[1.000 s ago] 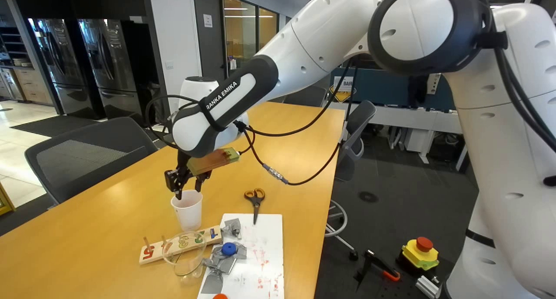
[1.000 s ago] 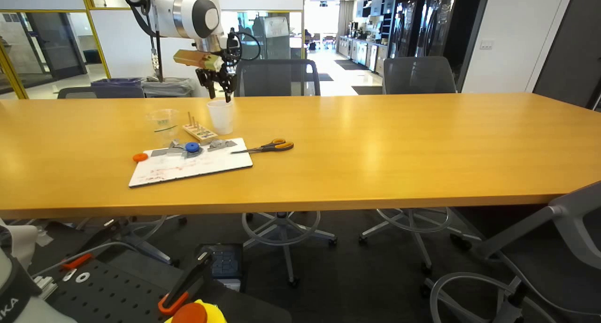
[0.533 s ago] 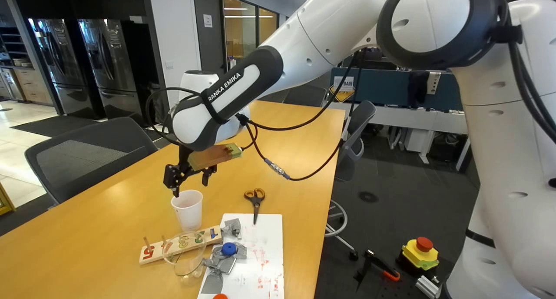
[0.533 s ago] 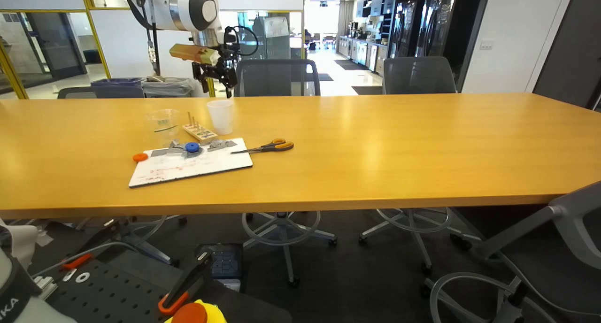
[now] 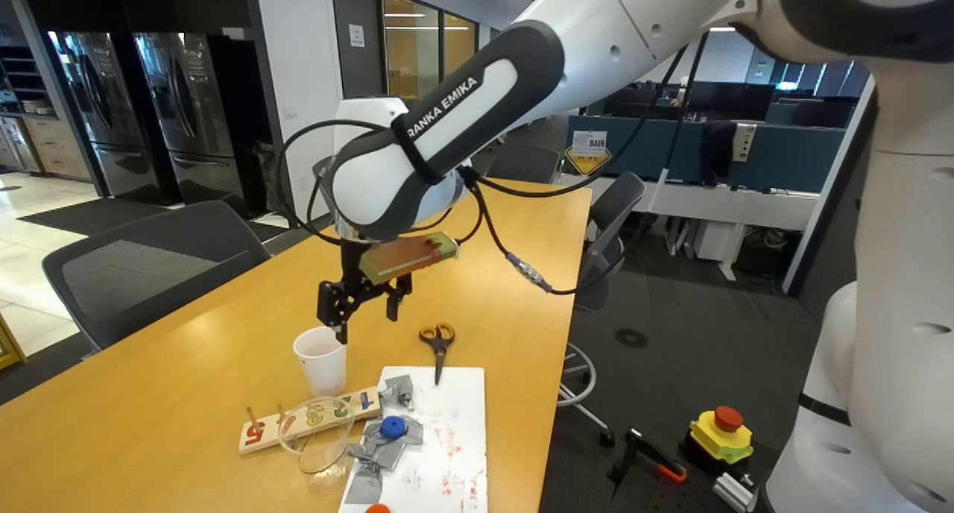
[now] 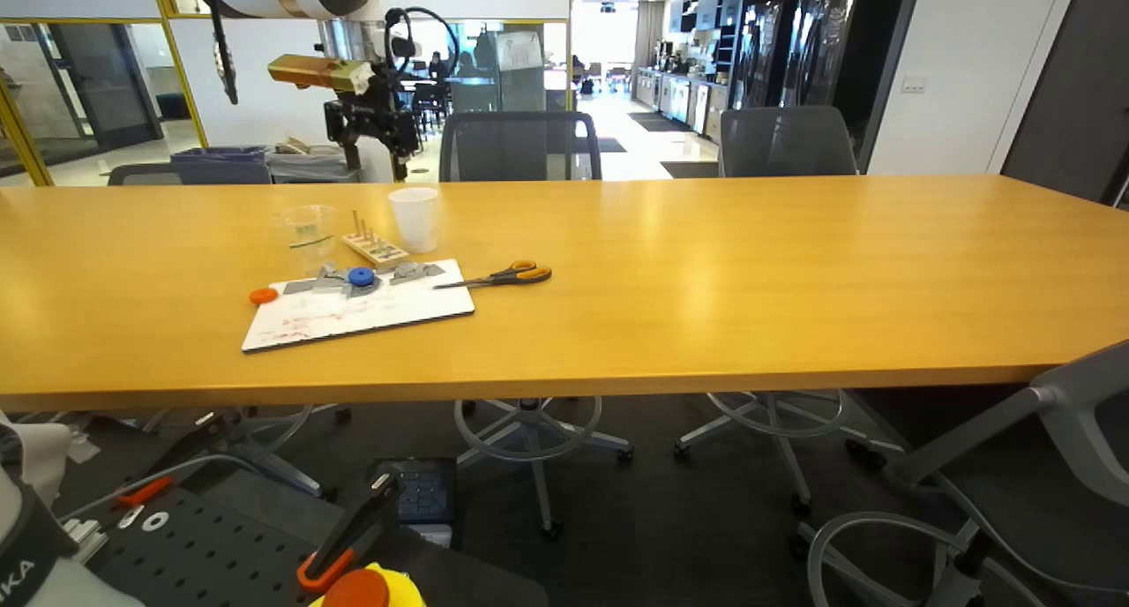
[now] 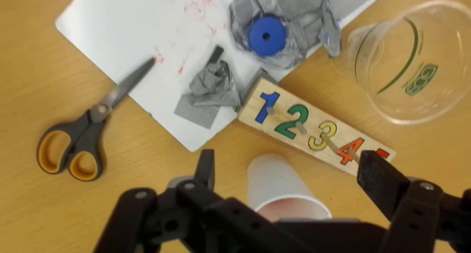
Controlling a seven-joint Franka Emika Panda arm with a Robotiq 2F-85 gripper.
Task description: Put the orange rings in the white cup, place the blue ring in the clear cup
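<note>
My gripper (image 7: pixel 289 164) stands open above the table, its fingers wide apart with nothing between them. In an exterior view it hovers just above and beside the mouth of the white cup (image 5: pixel 322 371), which is upright. The wrist view shows the white cup (image 7: pixel 274 179) with a reddish tint inside; its bottom is hidden. The blue ring (image 7: pixel 267 36) lies on crumpled grey tape. One orange ring (image 6: pixel 264 296) sits by the corner of the whiteboard, cut off at the bottom edge in an exterior view. The clear cup (image 7: pixel 415 72) stands upright beyond the number board.
A wooden number board (image 7: pixel 316 128) with upright pegs lies between the two cups. The whiteboard (image 7: pixel 147 28) carries pieces of grey tape (image 7: pixel 215 85). Scissors (image 7: pixel 94 117) with orange-lined handles rest with their tip over the whiteboard. Chairs (image 6: pixel 520 144) stand around the table.
The fingers have spread wider. My gripper has risen from the white cup's mouth and shifted sideways, toward the scissors in an exterior view. Cups and visible rings have stayed put.
</note>
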